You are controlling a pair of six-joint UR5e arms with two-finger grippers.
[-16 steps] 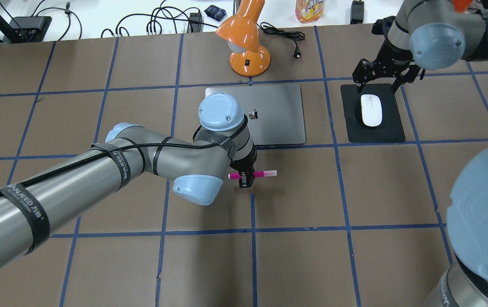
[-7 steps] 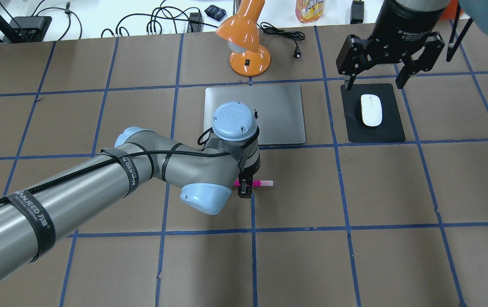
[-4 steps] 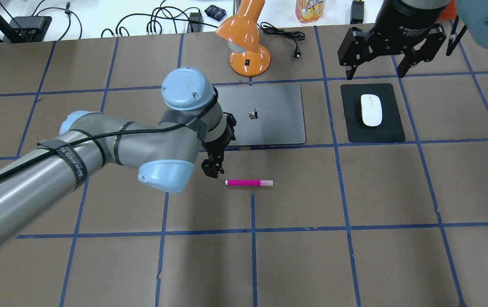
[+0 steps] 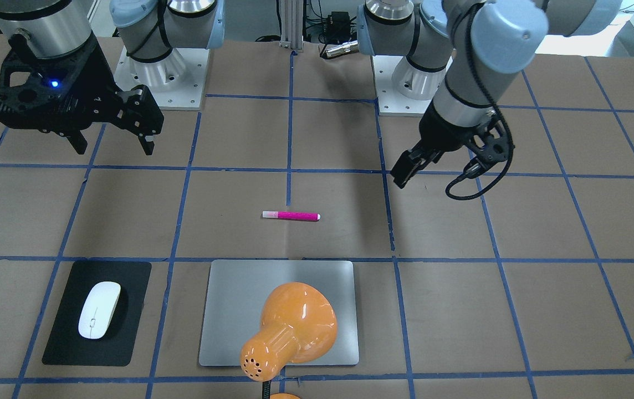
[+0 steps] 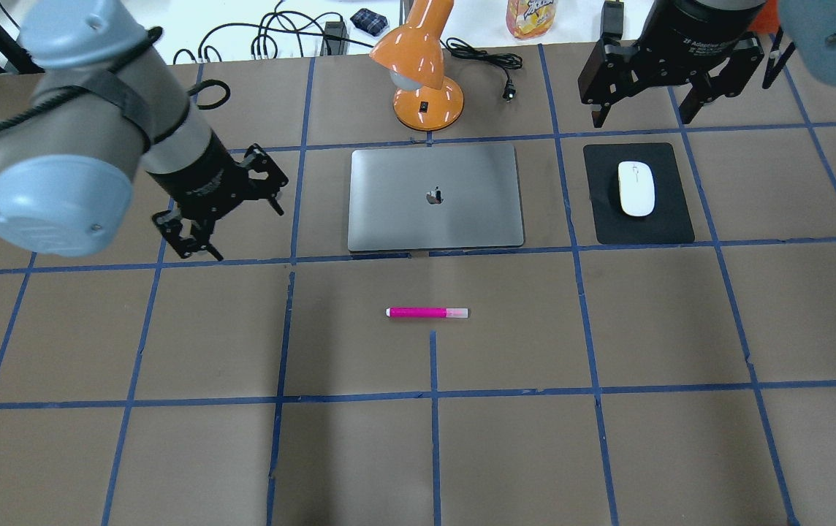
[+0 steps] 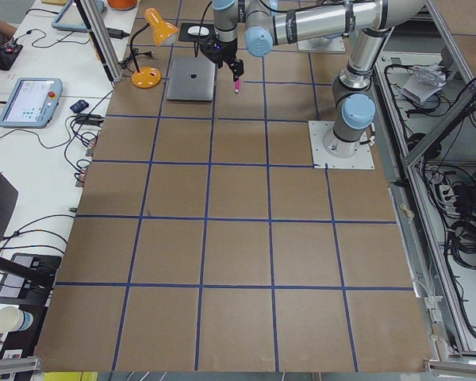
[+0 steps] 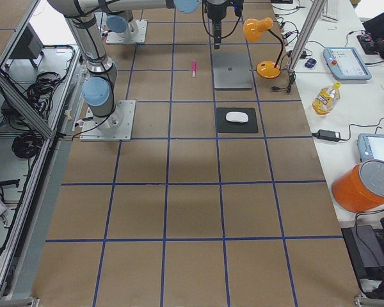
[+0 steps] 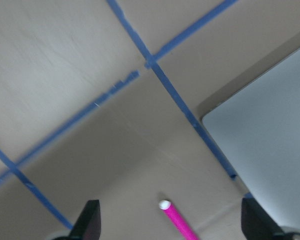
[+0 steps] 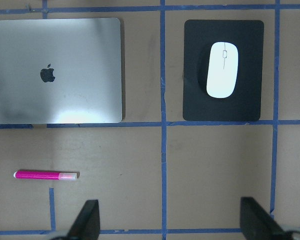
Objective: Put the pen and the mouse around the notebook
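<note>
The pink pen (image 5: pixel 427 313) lies flat on the brown table, a short way in front of the notebook (image 5: pixel 462 212), with nothing touching it. The silver notebook lies closed. To its right, the white mouse (image 5: pixel 636 188) rests on a black mat (image 5: pixel 670 219). My left gripper (image 5: pixel 242 230) hangs open and empty above the table, left of the notebook. Its wrist view shows the pen's white tip (image 8: pixel 164 204) and a notebook corner (image 8: pixel 270 140). My right gripper (image 5: pixel 641 117) is open and empty, high above the far edge of the mat. From there the right wrist view takes in the mouse (image 9: pixel 222 69), notebook (image 9: pixel 55 70) and pen (image 9: pixel 45 175).
An orange desk lamp (image 5: pixel 422 73) stands just behind the notebook, its cord trailing to the right. Cables, a bottle (image 5: pixel 531 18) and small devices lie on the white bench beyond the table's far edge. Blue tape lines grid the tabletop.
My left gripper has let go of the pen, opened and swung away to the left. The pen stays on the table. My right gripper has risen from around the mouse, which stays on the mat.
</note>
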